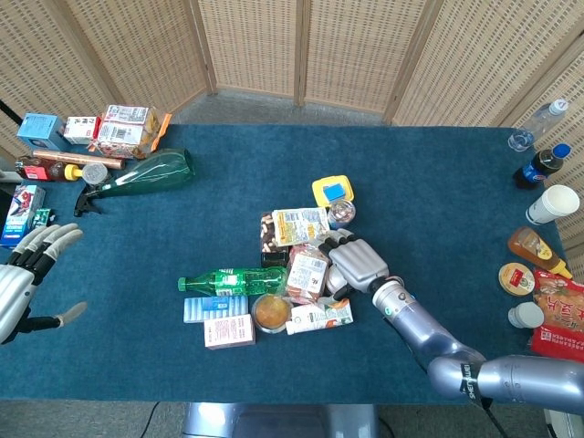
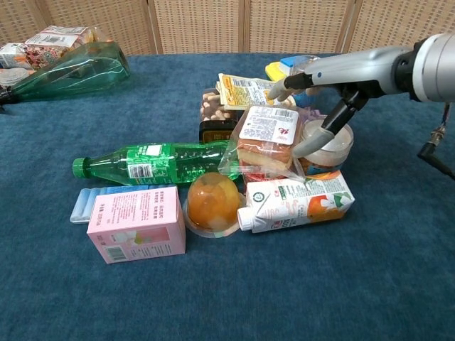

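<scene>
Right hand (image 1: 354, 265) sits at centre of the head view, over the pile of groceries on the blue-carpeted counter (image 1: 438, 182). Fingers apart, gripping nothing. Chest view: the thumb tip rests against the side of the squat clear plastic jar with white lid (image 2: 326, 144), other fingers (image 2: 281, 89) reach over the clear-wrapped sandwich pack with white label (image 2: 263, 138). The jar stands right of centre in the chest view, upright, just beside the sandwich pack.

Crowding the jar:
- white and orange juice carton (image 2: 297, 201), lying on its side directly in front, touching or nearly so
- orange jelly cup (image 2: 211, 202), left of the carton
- green plastic soda bottle (image 2: 153, 163), lying flat, cap to the left
- pink box (image 2: 138, 223), lower left, with a pale blue pack (image 2: 88, 202) behind it
- yellow-edged flat snack packet (image 2: 252, 91) and dark box of nuts (image 2: 212, 114) behind the sandwich
- small clear cup with blue label (image 2: 307, 77) and yellow tub (image 1: 332, 190) at the back

Left hand (image 1: 23, 278) at the left edge of the head view, fingers spread, holding nothing, well apart from the pile. Large green glass bottle (image 1: 146, 173) lies upper left; drinks and sauce bottles (image 1: 538, 251) along the right edge.
</scene>
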Robot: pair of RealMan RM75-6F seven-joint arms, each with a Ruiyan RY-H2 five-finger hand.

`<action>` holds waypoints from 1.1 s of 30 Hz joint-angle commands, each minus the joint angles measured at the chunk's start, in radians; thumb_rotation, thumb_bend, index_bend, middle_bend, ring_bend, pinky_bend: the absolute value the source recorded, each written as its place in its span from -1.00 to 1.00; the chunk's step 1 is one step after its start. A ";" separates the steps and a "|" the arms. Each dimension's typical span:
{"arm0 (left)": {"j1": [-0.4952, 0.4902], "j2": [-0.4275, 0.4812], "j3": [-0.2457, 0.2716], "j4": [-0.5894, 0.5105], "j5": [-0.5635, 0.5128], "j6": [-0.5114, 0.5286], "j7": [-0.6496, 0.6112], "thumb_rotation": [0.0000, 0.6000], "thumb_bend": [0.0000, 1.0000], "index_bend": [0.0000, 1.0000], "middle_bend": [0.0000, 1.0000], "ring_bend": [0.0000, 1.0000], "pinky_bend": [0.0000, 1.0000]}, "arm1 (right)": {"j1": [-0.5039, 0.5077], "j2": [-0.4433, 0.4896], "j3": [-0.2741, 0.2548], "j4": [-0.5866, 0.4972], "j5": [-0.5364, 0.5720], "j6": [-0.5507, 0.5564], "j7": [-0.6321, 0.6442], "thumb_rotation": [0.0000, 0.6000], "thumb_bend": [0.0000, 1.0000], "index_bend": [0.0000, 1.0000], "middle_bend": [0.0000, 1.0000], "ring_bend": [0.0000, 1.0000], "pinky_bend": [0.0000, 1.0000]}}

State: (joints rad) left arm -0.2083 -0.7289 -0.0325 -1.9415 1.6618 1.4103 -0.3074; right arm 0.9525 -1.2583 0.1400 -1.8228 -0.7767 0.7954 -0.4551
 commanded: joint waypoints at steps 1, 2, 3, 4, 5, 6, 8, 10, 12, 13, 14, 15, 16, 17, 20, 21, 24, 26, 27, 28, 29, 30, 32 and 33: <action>0.000 -0.002 0.002 0.003 0.002 0.000 -0.002 1.00 -0.46 -0.85 -0.84 -1.00 -1.00 | 0.022 -0.019 -0.018 0.009 0.043 0.017 -0.031 0.31 -0.87 -1.00 -1.00 -1.00 -0.94; 0.000 -0.003 0.003 0.004 0.003 0.000 -0.003 1.00 -0.46 -0.85 -0.84 -1.00 -1.00 | 0.027 -0.023 -0.022 0.009 0.054 0.021 -0.038 0.30 -0.87 -1.00 -1.00 -1.00 -0.94; 0.000 -0.004 0.003 0.006 0.003 0.001 -0.005 1.00 -0.46 -0.85 -0.84 -1.00 -1.00 | 0.032 -0.027 -0.026 0.007 0.070 0.027 -0.046 0.30 -0.87 -1.00 -1.00 -1.00 -0.94; 0.000 -0.005 0.004 0.007 0.003 0.001 -0.006 1.00 -0.46 -0.85 -0.85 -1.00 -1.00 | 0.036 -0.030 -0.029 0.005 0.080 0.032 -0.052 0.30 -0.87 -1.00 -1.00 -1.00 -0.94; 0.000 -0.006 0.004 0.008 0.004 0.002 -0.007 1.00 -0.46 -0.85 -0.85 -1.00 -1.00 | 0.040 -0.034 -0.032 0.002 0.089 0.037 -0.058 0.29 -0.87 -1.00 -1.00 -1.00 -0.94; -0.001 -0.007 0.004 0.010 0.005 0.002 -0.009 1.00 -0.46 -0.85 -0.85 -1.00 -1.00 | 0.045 -0.037 -0.035 -0.001 0.102 0.043 -0.065 0.29 -0.87 -1.00 -1.00 -1.00 -0.94; -0.002 -0.009 0.005 0.012 0.006 0.002 -0.011 1.00 -0.46 -0.85 -0.85 -1.00 -1.00 | 0.055 -0.042 -0.041 -0.008 0.121 0.052 -0.080 0.30 -0.87 -1.00 -1.00 -1.00 -0.94; -0.002 -0.012 0.005 0.015 0.007 0.002 -0.014 1.00 -0.46 -0.85 -0.85 -1.00 -1.00 | 0.067 -0.048 -0.047 -0.017 0.143 0.062 -0.097 0.31 -0.87 -1.00 -1.00 -1.00 -0.88; -0.003 -0.015 0.006 0.019 0.007 0.002 -0.016 1.00 -0.46 -0.85 -0.85 -1.00 -1.00 | 0.078 -0.059 -0.047 -0.026 0.167 0.075 -0.107 0.43 -0.86 -1.00 -1.00 -1.00 -0.71; -0.004 -0.016 0.006 0.020 0.007 0.002 -0.017 1.00 -0.46 -0.85 -0.85 -1.00 -1.00 | 0.082 -0.064 -0.046 -0.029 0.177 0.080 -0.110 0.53 -0.86 -1.00 -1.00 -1.00 -0.58; -0.004 -0.017 0.006 0.022 0.007 0.002 -0.019 1.00 -0.46 -0.85 -0.85 -1.00 -1.00 | 0.087 -0.069 -0.046 -0.032 0.187 0.087 -0.116 0.59 -0.86 -1.00 -1.00 -0.98 -0.48; -0.005 -0.019 0.006 0.024 0.006 0.001 -0.021 1.00 -0.46 -0.85 -0.85 -1.00 -1.00 | 0.094 -0.077 -0.044 -0.035 0.197 0.100 -0.125 0.63 -0.86 -1.00 -0.98 -0.89 -0.32; -0.006 -0.020 0.006 0.026 0.005 0.001 -0.022 1.00 -0.46 -0.85 -0.85 -1.00 -1.00 | 0.099 -0.084 -0.043 -0.037 0.206 0.111 -0.131 0.65 -0.86 -1.00 -0.93 -0.74 -0.15; -0.007 -0.021 0.006 0.028 0.004 -0.001 -0.024 1.00 -0.46 -0.85 -0.85 -1.00 -1.00 | 0.105 -0.091 -0.041 -0.038 0.216 0.121 -0.139 0.67 -0.85 -1.00 -0.88 -0.62 -0.05; -0.011 -0.027 0.005 0.036 0.001 -0.005 -0.032 1.00 -0.46 -0.85 -0.85 -1.00 -1.00 | 0.122 -0.118 -0.032 -0.034 0.237 0.162 -0.165 0.87 -0.84 -0.74 -0.40 -0.02 0.45; -0.012 -0.029 0.005 0.039 0.000 -0.006 -0.035 1.00 -0.46 -0.85 -0.85 -1.00 -1.00 | 0.126 -0.127 -0.028 -0.033 0.244 0.177 -0.172 0.93 -0.83 -0.59 -0.25 0.17 0.59; -0.013 -0.033 0.005 0.049 -0.005 -0.007 -0.043 1.00 -0.46 -0.85 -0.85 -1.00 -1.00 | 0.129 -0.138 -0.014 -0.034 0.255 0.204 -0.171 1.00 -0.82 -0.17 0.21 0.70 0.96; -0.014 -0.037 0.005 0.055 -0.010 -0.009 -0.048 1.00 -0.46 -0.85 -0.85 -1.00 -1.00 | 0.128 -0.136 -0.008 -0.038 0.260 0.217 -0.170 1.00 -0.81 -0.03 0.42 0.91 1.00; -0.016 -0.039 0.004 0.059 -0.012 -0.011 -0.052 1.00 -0.46 -0.85 -0.85 -1.00 -1.00 | 0.126 -0.133 -0.004 -0.043 0.260 0.226 -0.168 1.00 -0.81 0.01 0.48 0.99 1.00; -0.017 -0.041 0.004 0.062 -0.014 -0.013 -0.054 1.00 -0.46 -0.85 -0.85 -1.00 -1.00 | 0.122 -0.129 -0.001 -0.048 0.258 0.232 -0.162 1.00 -0.81 0.03 0.50 1.00 1.00; -0.018 -0.043 0.004 0.065 -0.015 -0.015 -0.057 1.00 -0.46 -0.85 -0.85 -1.00 -1.00 | 0.118 -0.125 0.003 -0.053 0.254 0.237 -0.155 1.00 -0.81 0.05 0.52 1.00 1.00; -0.021 -0.045 0.004 0.068 -0.016 -0.019 -0.059 1.00 -0.46 -0.85 -0.85 -1.00 -1.00 | 0.111 -0.118 0.008 -0.060 0.248 0.244 -0.144 1.00 -0.81 0.07 0.53 1.00 1.00; -0.024 -0.048 0.003 0.071 -0.018 -0.024 -0.061 1.00 -0.46 -0.85 -0.85 -1.00 -1.00 | 0.101 -0.103 0.013 -0.069 0.234 0.253 -0.133 1.00 -0.81 0.09 0.55 1.00 1.00; -0.027 -0.051 0.003 0.073 -0.020 -0.027 -0.063 1.00 -0.46 -0.85 -0.85 -1.00 -1.00 | 0.094 -0.091 0.017 -0.077 0.223 0.258 -0.121 1.00 -0.81 0.10 0.55 1.00 1.00</action>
State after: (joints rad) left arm -0.2342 -0.7788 -0.0294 -1.8693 1.6426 1.3837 -0.3694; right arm 1.0561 -1.3624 0.1506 -1.8899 -0.5412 1.0463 -0.5880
